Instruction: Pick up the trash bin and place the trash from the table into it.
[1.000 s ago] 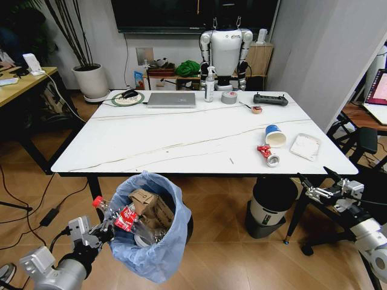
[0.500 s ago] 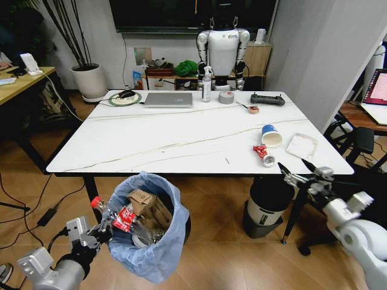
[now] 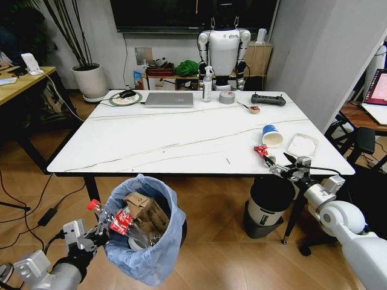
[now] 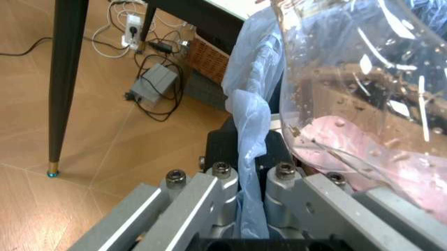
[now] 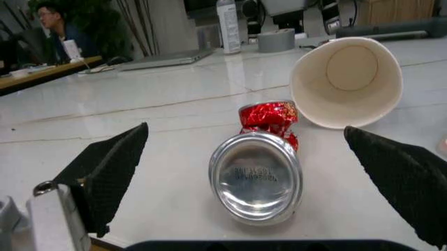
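Head view: left gripper [image 3: 97, 232] low at near left, below table [image 3: 151, 142] edge, clamped on rim of trash bin [image 3: 142, 241] — bin held off floor, blue bag stuffed with cardboard and a plastic bottle. Right gripper [image 3: 279, 164] at near right table edge, fingers spread, just short of crushed red can [image 3: 263, 153]; blue paper cup [image 3: 273, 135] lying just beyond.

Left wrist view: fingers [image 4: 216, 180] pinch bag fold against dark rim.

Right wrist view: black pads [image 5: 112, 170] wide apart, holding nothing — can [image 5: 258, 167] between them, silver base toward camera, cup [image 5: 347, 81] mouth behind
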Controlling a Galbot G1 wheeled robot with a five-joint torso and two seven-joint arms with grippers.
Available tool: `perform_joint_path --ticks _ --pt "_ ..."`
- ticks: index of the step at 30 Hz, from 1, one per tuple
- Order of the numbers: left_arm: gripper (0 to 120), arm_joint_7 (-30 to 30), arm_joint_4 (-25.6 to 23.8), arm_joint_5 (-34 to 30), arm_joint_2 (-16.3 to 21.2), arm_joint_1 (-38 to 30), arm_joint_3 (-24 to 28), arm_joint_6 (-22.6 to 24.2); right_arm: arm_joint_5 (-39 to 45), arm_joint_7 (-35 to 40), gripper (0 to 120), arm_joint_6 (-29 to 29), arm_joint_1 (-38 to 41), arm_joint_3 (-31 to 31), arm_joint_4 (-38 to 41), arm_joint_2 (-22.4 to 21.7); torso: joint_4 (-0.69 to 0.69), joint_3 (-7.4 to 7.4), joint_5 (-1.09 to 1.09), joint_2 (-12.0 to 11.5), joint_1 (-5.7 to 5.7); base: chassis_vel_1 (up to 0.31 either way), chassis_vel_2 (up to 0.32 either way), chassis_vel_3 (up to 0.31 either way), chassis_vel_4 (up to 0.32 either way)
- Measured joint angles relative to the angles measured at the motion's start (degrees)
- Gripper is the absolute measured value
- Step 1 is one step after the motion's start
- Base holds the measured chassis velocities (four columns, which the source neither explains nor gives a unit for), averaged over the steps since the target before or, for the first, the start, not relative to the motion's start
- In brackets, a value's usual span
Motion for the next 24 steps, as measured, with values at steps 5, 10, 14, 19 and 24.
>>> perform_joint_path --ticks 5,10,14,19,24 --pt "0 0.0 0.0 0.2 -0.4 -0.1 0.0 0.0 -0.7 -0.3 100 0.0 1.3 -1.2 -2.1 0.1 0.00 0.00 0.00 0.0 0.00 0.000 0.000 0.000 0.000" --pt "0 0.0 0.1 0.3 -0.8 -0.2 0.2 0.0 -1.0 -0.6 100 0.0 2.5 -2.2 -3.6 0.0 0.00 0.00 0.00 0.0 0.00 0.000 0.000 0.000 0.000" --pt "0 0.0 0.3 0.4 -1.1 -0.4 0.3 0.0 -1.2 -0.7 100 0.1 3.1 -2.9 -4.4 0.0 0.00 0.00 0.00 0.0 0.00 0.000 0.000 0.000 0.000" --pt "0 0.0 0.4 0.4 -1.3 -0.5 0.4 0.1 -1.6 -0.8 100 0.3 3.7 -3.7 -5.0 0.0 0.00 0.00 0.00 0.0 0.00 0.000 0.000 0.000 0.000" --pt "0 0.0 0.4 0.5 -1.4 -0.5 0.3 0.1 -1.7 -0.8 100 0.3 5.0 -5.3 -5.6 0.2 0.00 0.00 0.00 0.0 0.00 0.000 0.000 0.000 0.000"
